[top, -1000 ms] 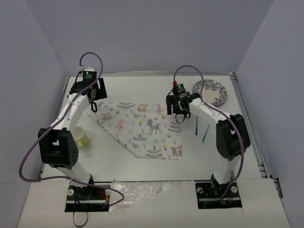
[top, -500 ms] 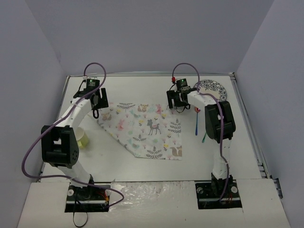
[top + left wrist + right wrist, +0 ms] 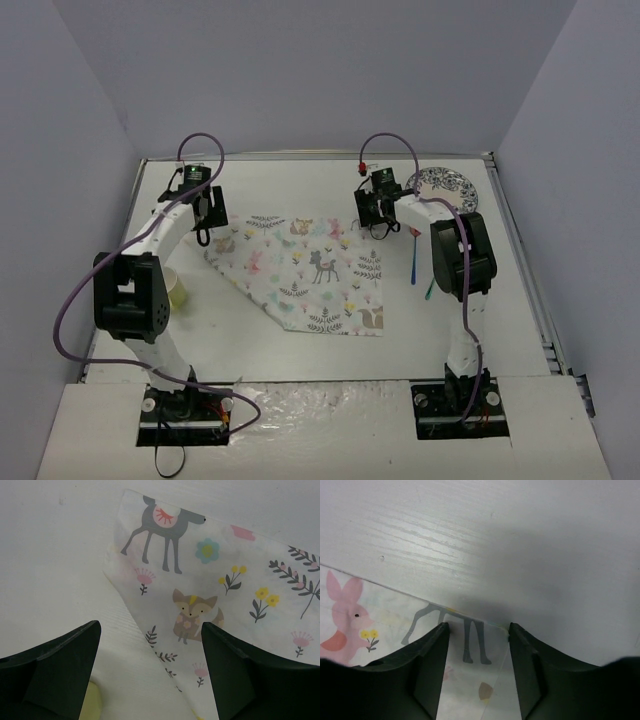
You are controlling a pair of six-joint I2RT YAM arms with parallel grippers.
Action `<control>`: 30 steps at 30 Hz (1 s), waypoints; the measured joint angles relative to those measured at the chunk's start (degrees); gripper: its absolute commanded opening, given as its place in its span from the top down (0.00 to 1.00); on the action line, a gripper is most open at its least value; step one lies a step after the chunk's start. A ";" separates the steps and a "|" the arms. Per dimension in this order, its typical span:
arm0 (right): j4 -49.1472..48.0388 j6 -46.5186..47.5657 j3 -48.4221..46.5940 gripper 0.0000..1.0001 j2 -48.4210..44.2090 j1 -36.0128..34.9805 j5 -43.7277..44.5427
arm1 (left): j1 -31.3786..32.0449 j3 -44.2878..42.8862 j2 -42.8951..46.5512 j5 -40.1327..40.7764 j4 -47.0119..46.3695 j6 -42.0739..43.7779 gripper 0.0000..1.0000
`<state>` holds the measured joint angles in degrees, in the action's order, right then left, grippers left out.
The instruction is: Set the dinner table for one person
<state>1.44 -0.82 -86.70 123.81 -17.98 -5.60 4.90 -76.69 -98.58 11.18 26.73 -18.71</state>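
Note:
The white dinner table (image 3: pixel 300 350) carries a square animal-and-leaf printed cloth (image 3: pixel 310 270) in the middle, its left side folded along a diagonal. My left gripper (image 3: pixel 204 226) is open at the cloth's far left corner. In the left wrist view (image 3: pixel 150 672) the cloth's folded edge (image 3: pixel 165 645) lies between the jaws. My right gripper (image 3: pixel 385 222) is closing, low over the far right corner. In the right wrist view (image 3: pixel 477 665) the jaws straddle that corner (image 3: pixel 477 645). A patterned plate (image 3: pixel 446 190) sits at the far right.
A yellow cup (image 3: pixel 176 290) stands left of the cloth, beside the left arm; a sliver of it shows in the left wrist view (image 3: pixel 93 705). A blue utensil (image 3: pixel 414 262) and a green utensil (image 3: pixel 432 284) lie right of the cloth. Grey walls enclose the table.
The right arm folded back and its gripper moved toward the far side, onto the cloth's far right corner. The left gripper shifted slightly. The cloth lies as before.

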 measured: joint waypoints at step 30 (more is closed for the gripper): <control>-0.27 -3.65 11.03 1.00 -7.92 -1.34 0.40 | -4.71 -18.76 -25.10 -1.77 -0.07 -2.73 0.23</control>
<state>1.17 -4.47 -75.67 115.89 -19.32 -5.20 0.19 -95.46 -123.69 9.41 26.67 -21.44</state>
